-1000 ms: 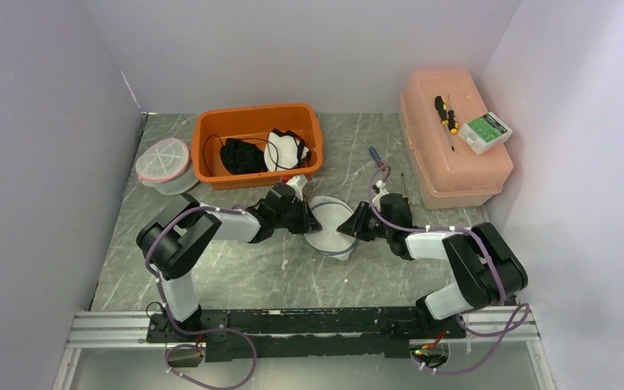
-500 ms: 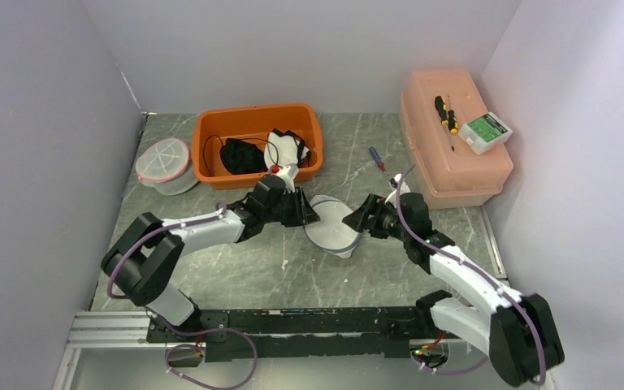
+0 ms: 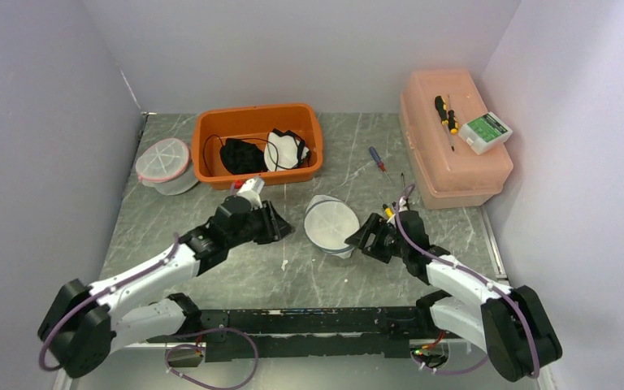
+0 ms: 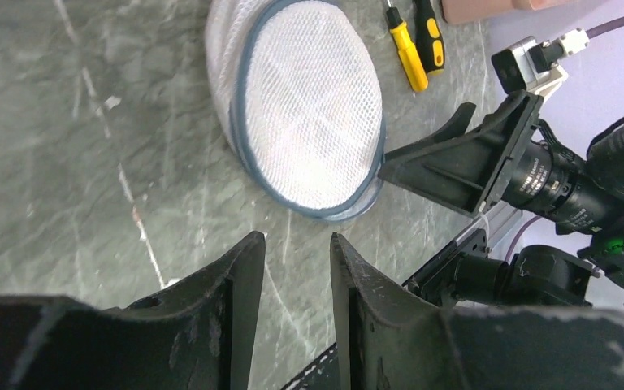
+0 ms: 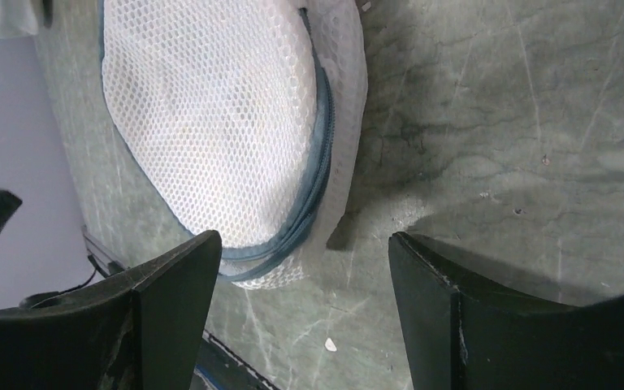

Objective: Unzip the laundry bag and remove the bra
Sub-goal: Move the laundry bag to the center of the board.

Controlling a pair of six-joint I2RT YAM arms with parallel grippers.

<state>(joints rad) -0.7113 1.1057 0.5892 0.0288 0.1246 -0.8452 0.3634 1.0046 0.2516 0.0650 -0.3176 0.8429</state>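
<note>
Left arm just let go of the laundry bag [image 3: 331,224] and pulls back while the right stays at its rim, left gripper [image 3: 286,230] barely parted, right gripper [image 3: 360,238] wide, both empty, so unzipping probably needs a fresh grab.

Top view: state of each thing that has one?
laundry bag, zipped where visible, not held
left gripper, slightly open, empty
right gripper, wide open, empty
orange bin, open-topped, garments inside
pink box, lid shut
</note>
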